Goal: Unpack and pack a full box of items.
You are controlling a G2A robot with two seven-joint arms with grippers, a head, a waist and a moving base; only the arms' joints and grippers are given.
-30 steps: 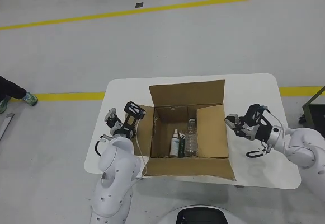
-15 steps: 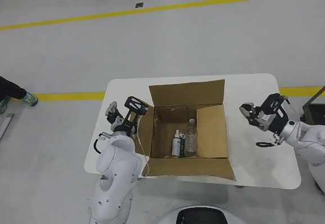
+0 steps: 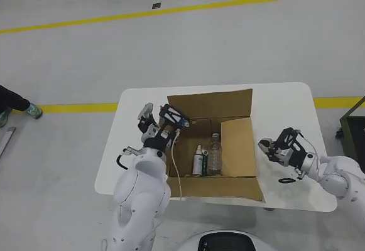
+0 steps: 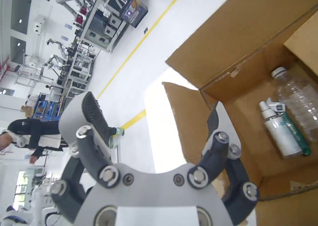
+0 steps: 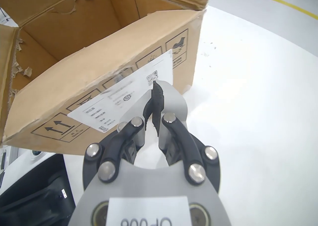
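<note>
Top view: a white, round-cornered tabletop (image 3: 283, 100) is standing on a grey floor (image 3: 56, 63) crossed by yellow lines (image 3: 107, 17). Racks and workstations (image 4: 99, 25) are crowding the room far beyond the box. The brown cardboard box (image 3: 210, 103) is sitting mid-tabletop with its flaps open and ragged at the seams. A clear bottle (image 3: 215, 154), a white bottle (image 3: 196, 161) and a green tube (image 3: 204, 164) are lying together on its bottom. The left hand (image 3: 169, 119) is hanging at one side flap of the box, fingers apart with the flap's edge between them. The right hand (image 5: 154, 102) is hovering beside the box's opposite, labelled wall, fingers pressing together on nothing.
</note>
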